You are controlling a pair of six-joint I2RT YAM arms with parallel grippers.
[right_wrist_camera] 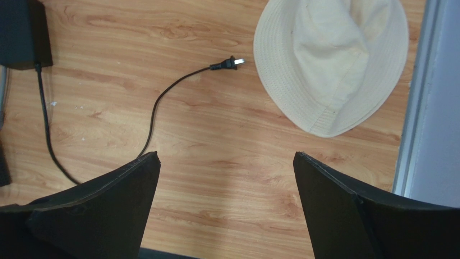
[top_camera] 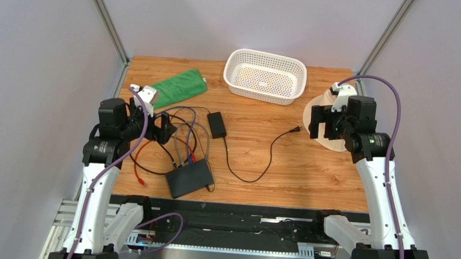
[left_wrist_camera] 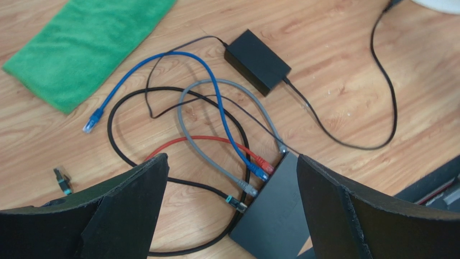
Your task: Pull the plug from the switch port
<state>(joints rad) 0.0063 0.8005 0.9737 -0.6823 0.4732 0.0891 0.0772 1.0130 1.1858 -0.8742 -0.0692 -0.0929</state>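
The switch (top_camera: pixel 189 178) is a flat black box near the table's front edge, also seen in the left wrist view (left_wrist_camera: pixel 281 210). Several cables are plugged into its far edge: a red plug (left_wrist_camera: pixel 263 162), a blue plug (left_wrist_camera: pixel 258 172), a grey plug (left_wrist_camera: pixel 248 189) and a black plug with a teal tip (left_wrist_camera: pixel 235 203). My left gripper (top_camera: pixel 164 127) is open and empty, held above the cable loops (left_wrist_camera: pixel 231 157) just behind the switch. My right gripper (top_camera: pixel 323 123) is open and empty (right_wrist_camera: pixel 225 155) over bare wood at the far right.
A black power brick (top_camera: pixel 217 125) with a thin cord ends in a loose mains plug (right_wrist_camera: pixel 232 63). A cream hat (right_wrist_camera: pixel 329 59) lies at the right edge. A white basket (top_camera: pixel 265 76) and a green cloth (top_camera: pixel 178 88) lie at the back. Loose cable ends (left_wrist_camera: pixel 89 127) lie at the left.
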